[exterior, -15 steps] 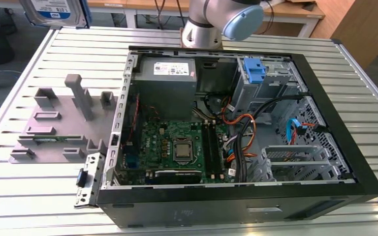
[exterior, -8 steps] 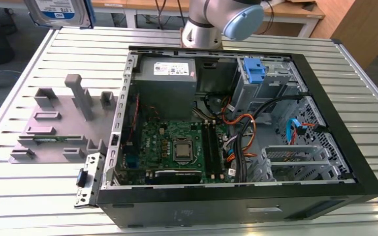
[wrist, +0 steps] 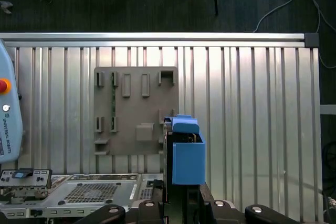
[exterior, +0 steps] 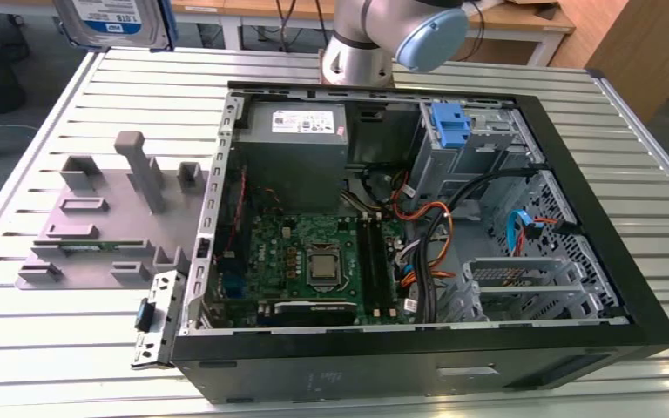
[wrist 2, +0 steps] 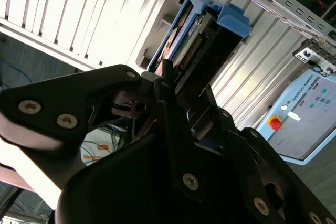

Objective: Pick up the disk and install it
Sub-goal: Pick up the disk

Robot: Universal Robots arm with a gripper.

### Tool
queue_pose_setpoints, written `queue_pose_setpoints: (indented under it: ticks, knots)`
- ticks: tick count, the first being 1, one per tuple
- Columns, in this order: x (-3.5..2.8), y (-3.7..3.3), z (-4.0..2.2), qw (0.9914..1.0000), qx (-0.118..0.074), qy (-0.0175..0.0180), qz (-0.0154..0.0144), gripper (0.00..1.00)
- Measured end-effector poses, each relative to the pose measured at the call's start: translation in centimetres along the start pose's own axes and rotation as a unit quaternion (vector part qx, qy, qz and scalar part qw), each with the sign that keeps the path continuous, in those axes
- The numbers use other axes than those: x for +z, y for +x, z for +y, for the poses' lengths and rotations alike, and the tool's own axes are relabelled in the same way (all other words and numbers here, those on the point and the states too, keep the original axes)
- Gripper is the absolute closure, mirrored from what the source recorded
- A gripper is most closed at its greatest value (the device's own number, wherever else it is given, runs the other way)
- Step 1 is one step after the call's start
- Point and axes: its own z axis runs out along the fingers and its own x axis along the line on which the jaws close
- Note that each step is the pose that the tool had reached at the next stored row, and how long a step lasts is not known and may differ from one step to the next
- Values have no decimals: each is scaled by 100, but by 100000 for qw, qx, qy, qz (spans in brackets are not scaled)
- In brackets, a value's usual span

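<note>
The pincer is closed on the disk. In the second wrist view its black fingers press against the two flat sides of the drive, which juts out past them in its blue carrier. In the exterior view the disk hangs in the air at the far edge of the scene, towards the exterior view's left. Its white-and-blue label faces the camera, and it is well apart from the open computer case.

In the first wrist view the disk is seen edge-on over the slatted tabletop, just beside the grey fixture plate with its raised slots. One corner of the case's metal frame sits well away from the pincer.

The case lies on its side on the tabletop, towards the exterior view's right, with its side panel off. Inside it, a grey power supply box sits at the far side with the green motherboard nearer. A blue plastic bracket stands in the far drive bay. An empty perforated metal cage lies at the near right, with orange and black cables looping between it and the board. The robot arm rises just beyond the case's far edge. A teach pendant with a red button shows in the second wrist view.
</note>
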Motion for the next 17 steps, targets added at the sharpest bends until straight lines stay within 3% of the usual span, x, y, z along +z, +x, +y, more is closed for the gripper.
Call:
queue_pose_setpoints:
  ticks: [17]
  knots:
    - [-4,-5,-189,100000,5,-4,1,65]
